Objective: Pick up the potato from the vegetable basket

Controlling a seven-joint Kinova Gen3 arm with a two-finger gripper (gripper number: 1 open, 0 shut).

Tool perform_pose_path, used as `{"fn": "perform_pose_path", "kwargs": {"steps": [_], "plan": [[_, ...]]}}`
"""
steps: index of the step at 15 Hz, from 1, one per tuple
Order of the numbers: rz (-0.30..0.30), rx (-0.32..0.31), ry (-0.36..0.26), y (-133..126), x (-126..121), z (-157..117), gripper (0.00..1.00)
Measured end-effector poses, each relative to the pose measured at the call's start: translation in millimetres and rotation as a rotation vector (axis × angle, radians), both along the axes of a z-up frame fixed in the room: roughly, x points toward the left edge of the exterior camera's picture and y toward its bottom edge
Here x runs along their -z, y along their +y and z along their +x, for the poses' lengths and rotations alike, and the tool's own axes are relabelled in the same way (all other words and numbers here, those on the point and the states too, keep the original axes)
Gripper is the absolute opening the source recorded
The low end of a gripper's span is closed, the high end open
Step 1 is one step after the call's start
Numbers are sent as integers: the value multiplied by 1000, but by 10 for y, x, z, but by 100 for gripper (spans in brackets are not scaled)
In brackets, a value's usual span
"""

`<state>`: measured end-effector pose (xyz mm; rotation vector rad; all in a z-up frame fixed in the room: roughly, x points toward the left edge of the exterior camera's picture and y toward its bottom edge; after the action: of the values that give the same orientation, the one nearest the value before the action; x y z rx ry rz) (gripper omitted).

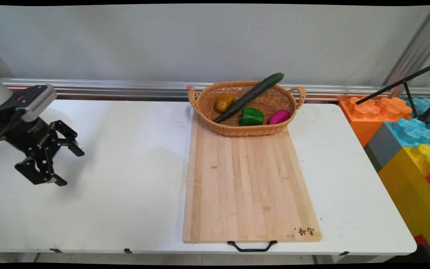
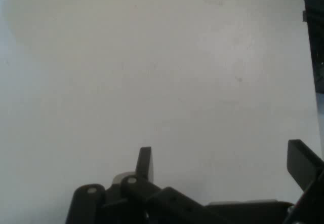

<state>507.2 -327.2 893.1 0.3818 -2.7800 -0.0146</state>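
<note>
Far left, the black claw [image 1: 71, 167] hangs above the white counter [image 1: 125, 179], tilted toward the right, fingers spread wide apart and holding nothing; the hand view shows only bare counter [image 2: 162, 82] beyond the two fingertips [image 2: 144, 163]. Nothing lies near it. Well to its right, mid-counter, a pale wooden cutting board [image 1: 248, 186] lies flat, long side running from the near edge to the far side, with a black handle [image 1: 252, 246] at its near end and a small burnt mark at the near right corner. A wicker basket [image 1: 237, 130] with two loop handles sits on the board's far end. Inside it, left to right: a brownish-yellow fruit or vegetable [image 1: 224, 102], kind unclear; a long dark green cucumber [image 1: 250, 97] lying diagonally, its upper end poking over the back rim; a green bell pepper [image 1: 251, 116]; a magenta oval piece [image 1: 279, 117]. Far right, beyond the counter's edge, large stacked toy blocks [image 1: 405, 130] in orange, blue, yellow, grey and red, with black tripod legs [image 1: 405, 80] above them.
</note>
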Motion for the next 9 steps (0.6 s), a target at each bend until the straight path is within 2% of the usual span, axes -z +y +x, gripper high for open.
{"fn": "perform_pose_path", "kwargs": {"steps": [3,6,9], "plan": [[-6,-19,10,-73,-25,-97,100],[-31,-72,26,-272,-96,-297,100],[-74,-174,40,-614,-215,-618,100]]}}
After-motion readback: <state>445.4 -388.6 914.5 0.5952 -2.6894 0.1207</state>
